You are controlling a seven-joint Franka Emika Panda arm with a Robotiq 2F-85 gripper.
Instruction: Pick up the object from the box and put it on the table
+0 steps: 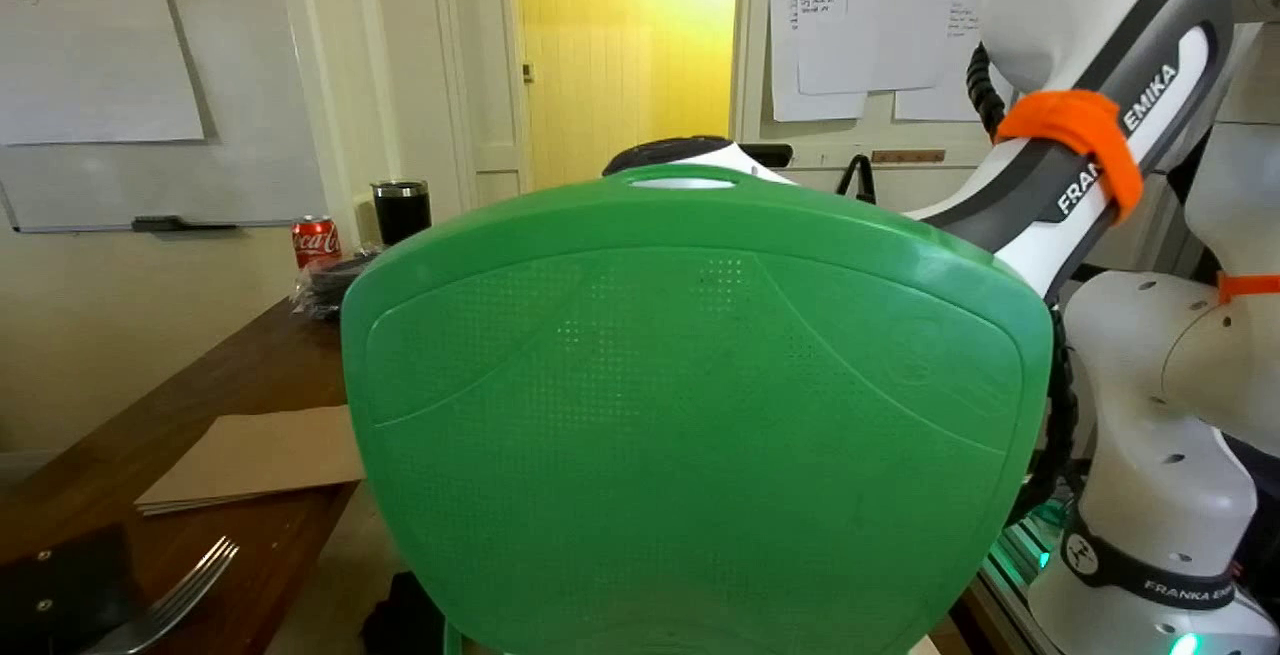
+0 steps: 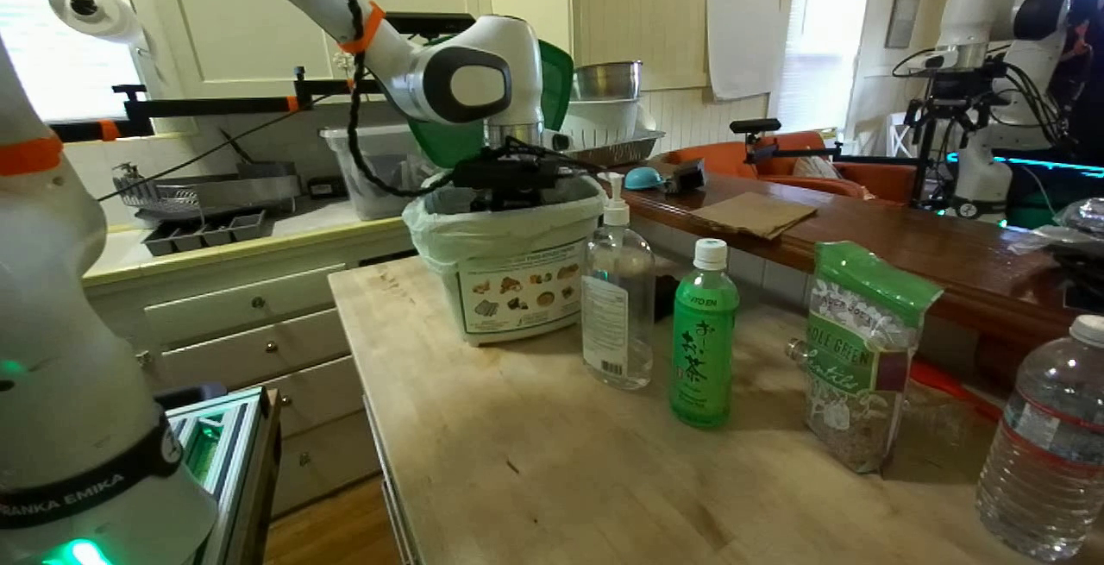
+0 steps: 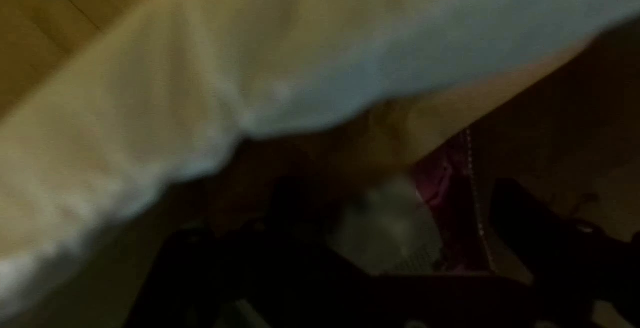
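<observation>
A packet (image 3: pixel 420 228) between the fingers (image 3: pixel 525 223) of the hand (image 3: pixel 400 193), down in the bin (image 2: pixel 517 289)

The packet, dark red along one edge with a pale panel beside it, lies inside the bin, below and right of centre in the wrist view; it is too dim there to tell what it is. It shows in the gap of the hand, whose fingers stand well apart to its left and right. Nothing looks gripped; whether either finger touches the packet cannot be told.

The hand points downward, I judge, so that it can take the packet from above. At upper centre of an exterior view its lower end is hidden by the bin's wall. The white liner (image 2: pixel 431 233) is turned out over the rim, probably to keep it from sliding in. A green panel (image 1: pixel 700 415), seemingly the bin's lid, stands upright, which would leave the top free for reaching; it also fills the middle of an exterior view and blocks the bin there.

The bin stands on the desk (image 2: pixel 552 479). Rightward come a pump bottle (image 2: pixel 617 306), just beside it, a tea bottle (image 2: pixel 703 349), a lentil bag (image 2: pixel 862 367) and a water bottle (image 2: pixel 1048 453): a reason to lift the packet high before setting it down.
</observation>
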